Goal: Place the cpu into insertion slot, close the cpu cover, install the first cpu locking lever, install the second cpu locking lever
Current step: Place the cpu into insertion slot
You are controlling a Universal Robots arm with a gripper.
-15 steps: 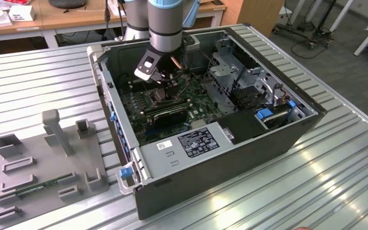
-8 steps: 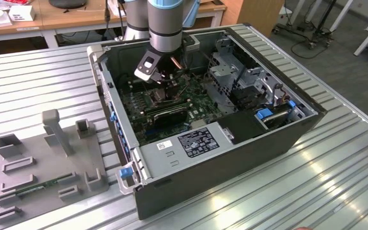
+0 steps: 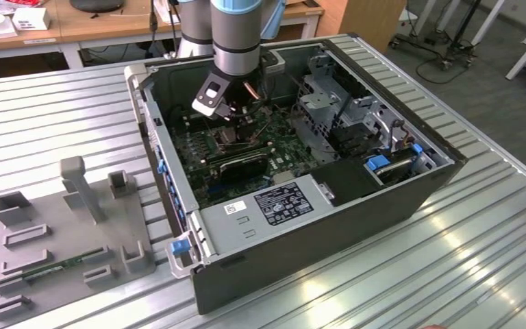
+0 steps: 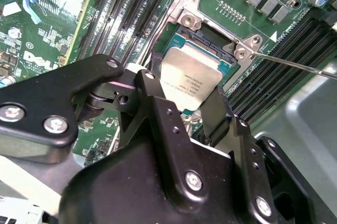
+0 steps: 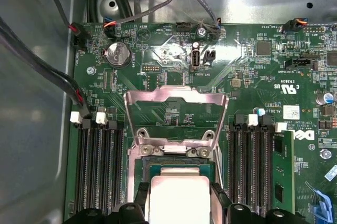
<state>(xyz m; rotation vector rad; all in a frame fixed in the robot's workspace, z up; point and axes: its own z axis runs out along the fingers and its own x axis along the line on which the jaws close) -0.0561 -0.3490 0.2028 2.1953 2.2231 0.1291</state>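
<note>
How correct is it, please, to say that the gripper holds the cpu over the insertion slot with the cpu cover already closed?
Not quite: the cpu cover is open, swung back off the insertion slot, as the first wrist view shows. The gripper does hold the cpu over that slot.

An open computer case (image 3: 336, 226) is seen lying on a slatted table (image 3: 53, 123), with a fixture plate (image 3: 62, 253) set beside it toward the exterior view's left. Inside the case, the gripper (image 3: 231, 113) is positioned over the motherboard (image 5: 158, 50). The cpu (image 4: 189, 74) is held between the fingers (image 4: 216, 110), just above the insertion slot (image 4: 208, 34). The cpu cover (image 5: 176, 96) is swung open, hinged at one edge of the slot. Banks of memory slots (image 5: 100, 166) are ranged on two opposite sides of it.
</note>
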